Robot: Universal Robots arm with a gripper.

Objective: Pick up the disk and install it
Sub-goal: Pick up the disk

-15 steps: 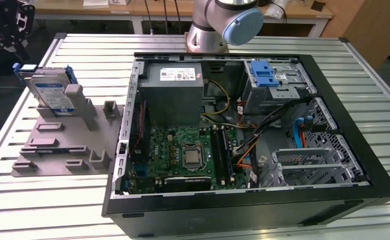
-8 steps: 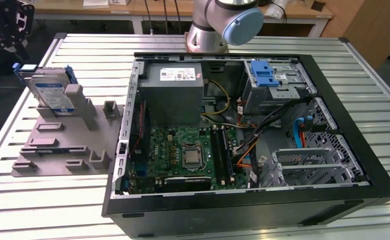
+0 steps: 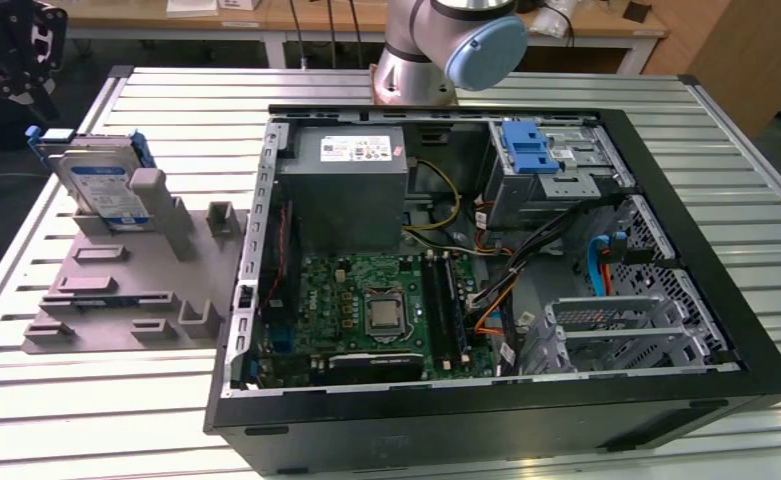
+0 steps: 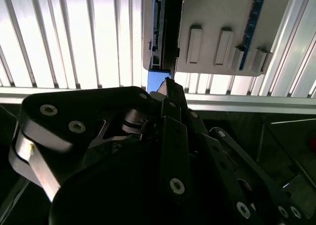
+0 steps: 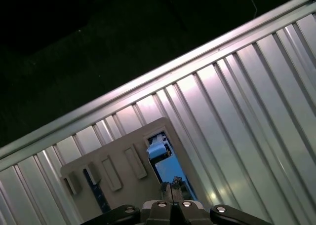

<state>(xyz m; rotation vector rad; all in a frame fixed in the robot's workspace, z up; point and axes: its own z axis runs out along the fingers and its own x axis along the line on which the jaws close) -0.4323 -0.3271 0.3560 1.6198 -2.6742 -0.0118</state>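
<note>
At about nine o'clock from the open case [image 3: 497, 425], on the slatted counter [image 3: 163, 95], the disk [image 3: 103, 190] stands on edge in a grey fixture [image 3: 110, 295], its label showing and its blue frame uppermost. The gripper [image 3: 23, 85] hangs at about eleven o'clock from the disk, above it and apart from it, and holds nothing. The pick is the step in hand, and it looks barely begun.

In the second wrist view the fingers [image 4: 168, 89] lie together, pointing down at the disk [image 4: 165, 27], which is seen edge-on beside the ribbed face of the fixture [image 4: 222, 18]. The closed tips line up near the blue end of the frame rather than over the middle of the edge. To my eye, a sound grasp wants the fingers parted wider than the disk is thick before they go lower. One finger should then sit on each flat face, centred along the edge so the disk does not swing.

In the first wrist view the fingers [image 5: 167, 188], likewise together, hover over the disk [image 5: 165, 168] in its slot in the fixture [image 5: 116, 158], well clear of it. The slot looks snug, so a straight lift along it, with no twist, should keep the frame from binding. The grip is better taken on the metal and frame than on the small blue tab, which may flex.
</note>
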